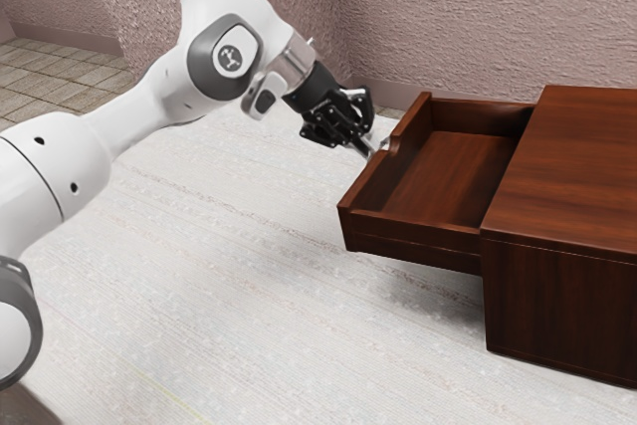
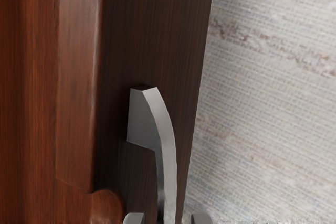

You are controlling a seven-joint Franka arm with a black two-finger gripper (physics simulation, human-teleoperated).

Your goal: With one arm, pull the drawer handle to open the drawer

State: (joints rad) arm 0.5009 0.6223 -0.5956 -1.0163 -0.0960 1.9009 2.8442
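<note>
Cabinet [image 1: 577, 176]: dark wood, sits on the table [image 1: 249, 296] toward its far edge at the exterior view's right, close to the wall [image 1: 448, 7].

Drawer [image 1: 413, 239]: already pulled well out of the cabinet toward the exterior view's left, back end still under the cabinet top. Inside I can see the bare wood floor and inner walls. The front panel stands taller than the side walls and has a stepped top edge.

Handle [image 1: 372, 143]: small silver piece on the outer face of the drawer front, roughly mid-width and near its top edge. In the wrist view the handle [image 2: 155, 129] is a curved grey metal bar, with one squared end fixed to the dark drawer front [image 2: 152, 35] and the bar bowing away from the wood. There's a lighter raised panel [image 2: 76, 77] beside it, and pale table [image 2: 273, 103] past the dark front's edge.

Pincer: gripper [image 1: 360, 138] is right at the handle, coming in from the exterior view's left with the hand angled down toward the drawer front. The arm [image 1: 149, 97] stretches across from the lower left, above the table. Can't tell whether it's clamped on the handle or just sitting around it, as the contact point is too small and dark in the exterior view. It touches nothing else.
</note>
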